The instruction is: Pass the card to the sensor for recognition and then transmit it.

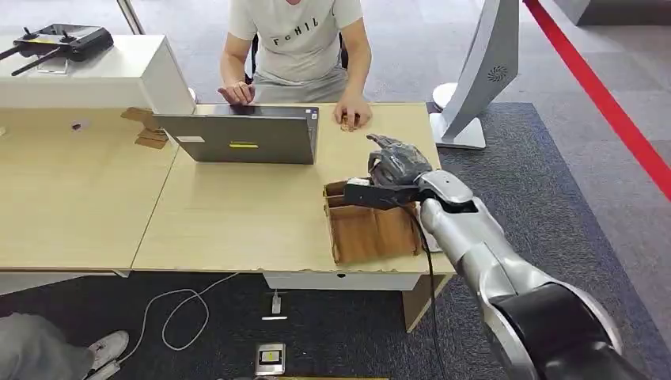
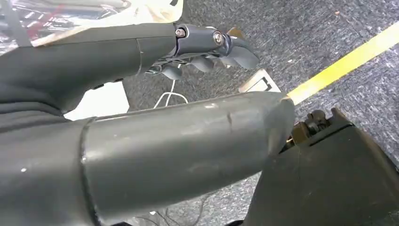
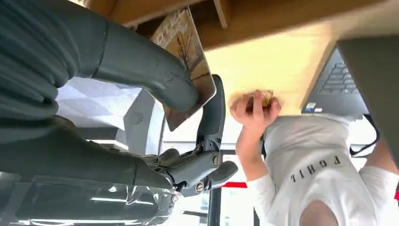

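Note:
My right hand hovers above the far end of an open brown cardboard box at the table's right end. In the right wrist view the thumb and a dark finger pinch a card printed with a brownish picture. Just beyond it, a seated person in a white shirt rests a hand on a small brown object on the table near the laptop. My left hand hangs over grey carpet and holds nothing, its fingers loosely extended.
A grey laptop stands open toward the person at the table's far edge. A white stand rises from the floor just beyond the table's right corner. A white box carrying a black controller sits at the far left. A cable loops on the floor.

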{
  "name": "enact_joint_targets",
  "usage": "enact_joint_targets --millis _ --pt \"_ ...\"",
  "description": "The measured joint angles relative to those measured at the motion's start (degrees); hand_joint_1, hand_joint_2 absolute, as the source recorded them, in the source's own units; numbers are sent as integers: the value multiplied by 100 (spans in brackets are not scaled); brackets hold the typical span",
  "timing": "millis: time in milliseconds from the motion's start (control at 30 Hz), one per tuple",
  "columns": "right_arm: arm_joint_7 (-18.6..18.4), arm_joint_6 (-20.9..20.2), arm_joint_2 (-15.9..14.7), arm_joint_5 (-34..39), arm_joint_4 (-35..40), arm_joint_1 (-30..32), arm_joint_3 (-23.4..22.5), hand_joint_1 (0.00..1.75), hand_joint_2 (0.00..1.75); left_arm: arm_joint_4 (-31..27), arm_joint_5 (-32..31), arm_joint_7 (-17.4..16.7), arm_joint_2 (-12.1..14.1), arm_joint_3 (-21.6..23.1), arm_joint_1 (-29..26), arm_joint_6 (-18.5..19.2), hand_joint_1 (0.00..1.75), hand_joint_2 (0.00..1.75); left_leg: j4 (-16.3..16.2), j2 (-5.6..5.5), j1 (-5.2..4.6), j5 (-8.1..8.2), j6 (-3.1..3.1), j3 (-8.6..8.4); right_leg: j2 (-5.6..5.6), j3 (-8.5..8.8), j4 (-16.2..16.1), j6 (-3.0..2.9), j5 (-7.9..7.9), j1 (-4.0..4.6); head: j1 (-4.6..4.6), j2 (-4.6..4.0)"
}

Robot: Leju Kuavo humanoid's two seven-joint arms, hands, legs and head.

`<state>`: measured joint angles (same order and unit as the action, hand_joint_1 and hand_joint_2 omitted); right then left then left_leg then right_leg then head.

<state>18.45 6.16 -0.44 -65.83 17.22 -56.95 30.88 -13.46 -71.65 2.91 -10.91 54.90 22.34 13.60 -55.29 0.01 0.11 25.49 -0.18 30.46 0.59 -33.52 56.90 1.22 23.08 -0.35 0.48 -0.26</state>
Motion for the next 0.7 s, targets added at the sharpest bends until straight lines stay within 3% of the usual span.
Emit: enact_joint_targets --millis 700 --pt "50 138 15 39 -2 -177 0 175 175 0 -37 24 -28 0 1 22 0 0 0 0 0 0 0 0 0 0 0 0 0 0 0 0"
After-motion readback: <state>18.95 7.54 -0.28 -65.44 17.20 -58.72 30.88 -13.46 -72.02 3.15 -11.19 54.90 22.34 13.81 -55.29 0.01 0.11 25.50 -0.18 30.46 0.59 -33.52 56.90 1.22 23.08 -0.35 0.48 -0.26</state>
